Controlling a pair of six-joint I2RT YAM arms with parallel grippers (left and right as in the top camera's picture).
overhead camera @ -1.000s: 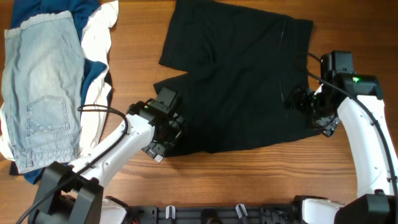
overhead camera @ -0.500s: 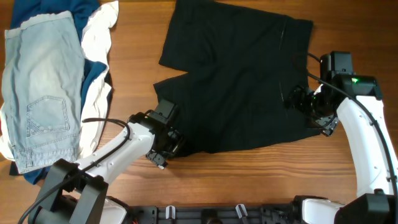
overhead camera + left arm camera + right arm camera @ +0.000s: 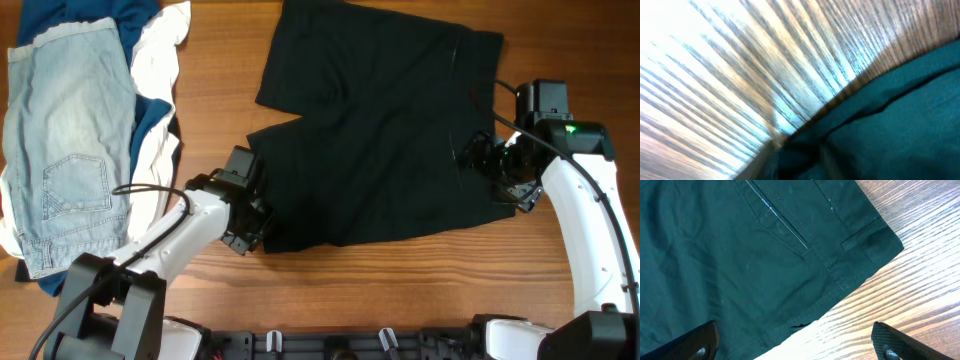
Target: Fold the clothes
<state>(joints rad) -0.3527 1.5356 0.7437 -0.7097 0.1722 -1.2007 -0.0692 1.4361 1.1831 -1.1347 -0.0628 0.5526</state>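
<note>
Denim shorts (image 3: 70, 150) on a white and navy pile at 9 o'clock, cut off by the frame. My left gripper (image 3: 255, 228) is at the 7 o'clock corner of the black clothes (image 3: 380, 130). Wrist view is blurred, so I can't tell its grip. Clothes lie flat mid-counter (image 3: 400, 285). My right gripper (image 3: 495, 170) is spread at their 4 o'clock edge.

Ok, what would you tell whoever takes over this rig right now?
Left claw: at the near hem corner of the black shorts; grip unclear, wrist view blurred.
Right claw: open, over the waistband corner, holding nothing.
Shorts: spread flat on the table.
Done: no fold yet.
Left: secure both corners, then make the folds.
</note>
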